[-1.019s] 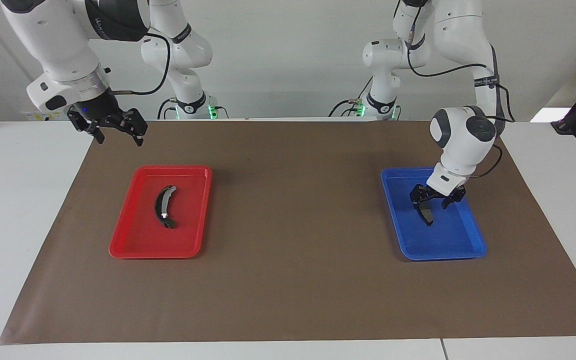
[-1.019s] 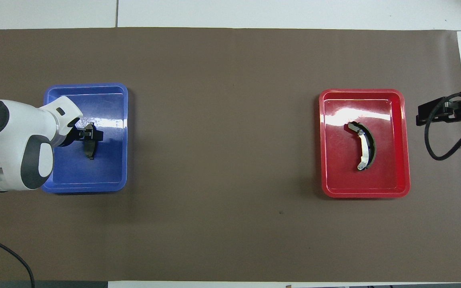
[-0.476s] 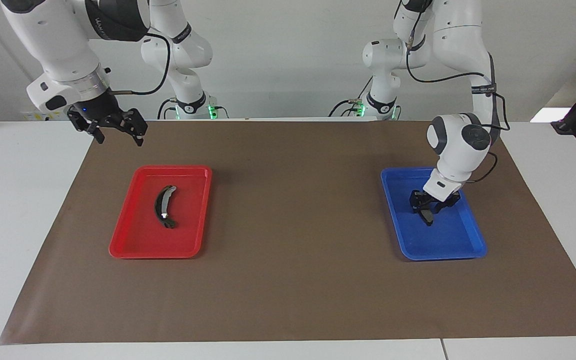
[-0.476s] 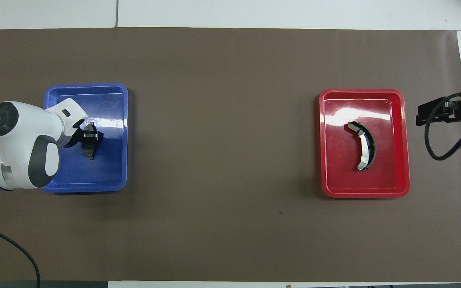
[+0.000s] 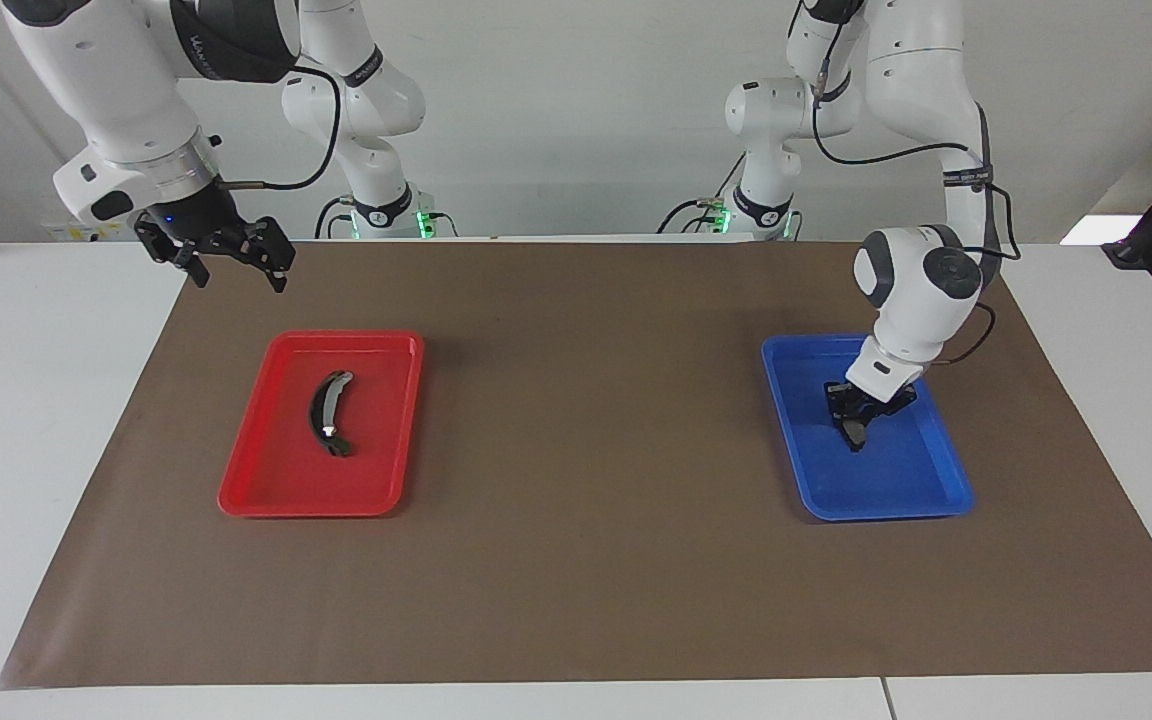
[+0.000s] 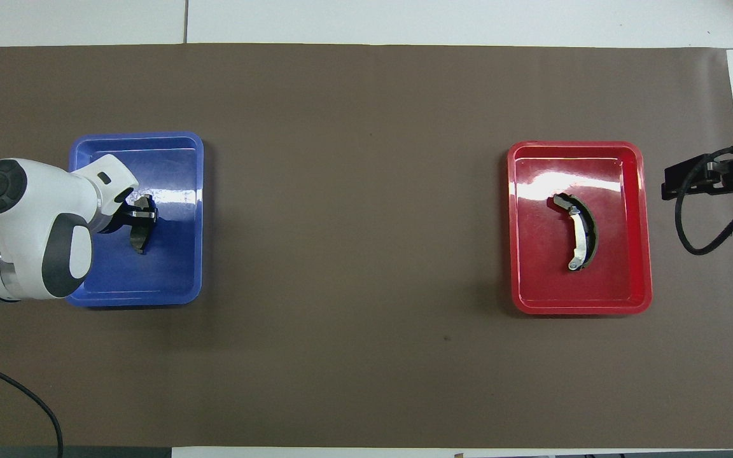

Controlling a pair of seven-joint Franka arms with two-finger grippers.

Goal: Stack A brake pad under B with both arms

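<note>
The A brake pad point(image 5: 852, 432), short and dark grey, lies in the blue tray point(image 5: 886, 512) at the left arm's end of the table. My left gripper point(image 5: 858, 408) is down in that tray, shut on the pad nearer its end away from the robots. Pad point(image 6: 140, 238), left gripper point(image 6: 142, 215) and tray point(image 6: 137, 136) also show in the overhead view. B point(image 5: 329, 413), the long black crescent with a silver clip, lies in the red tray point(image 5: 236, 500); it also shows from overhead point(image 6: 581, 238). My right gripper point(image 5: 236, 272) waits open and empty, raised over the mat's edge beside the red tray point(image 6: 579, 145).
A brown mat point(image 5: 586, 560) covers the table between the two trays. The right gripper point(image 6: 684, 178) and its black cable hang over the mat's edge at the right arm's end.
My left gripper has come down into the blue tray and its fingers have closed from wide open onto the A brake pad. The right arm has not moved.
</note>
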